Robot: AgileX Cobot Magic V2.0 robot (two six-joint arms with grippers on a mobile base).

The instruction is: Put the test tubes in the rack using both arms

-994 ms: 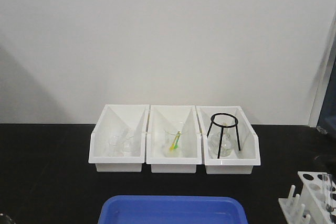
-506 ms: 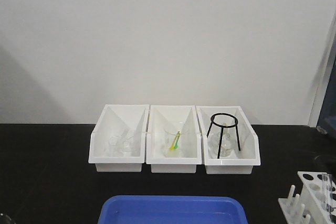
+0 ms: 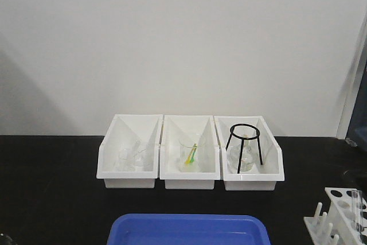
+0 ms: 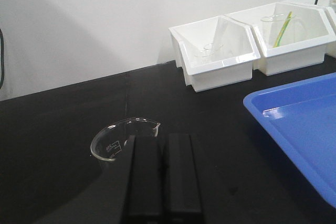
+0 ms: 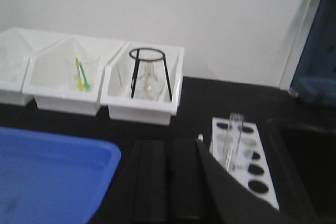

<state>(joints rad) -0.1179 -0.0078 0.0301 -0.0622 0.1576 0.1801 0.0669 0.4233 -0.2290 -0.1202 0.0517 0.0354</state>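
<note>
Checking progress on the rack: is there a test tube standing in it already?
Yes, one test tube stands upright in a hole of the rack.

Frontal overview, two low wrist views

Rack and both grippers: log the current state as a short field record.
rack: white stand on the black table at right, beside the blue tray
test tube: one clear tube upright in a rack hole
left gripper: fingers shut, empty, just in front of the glass beaker
right gripper: fingers shut, empty, left of the rack
bins: three white bins in a row by the wall
</note>
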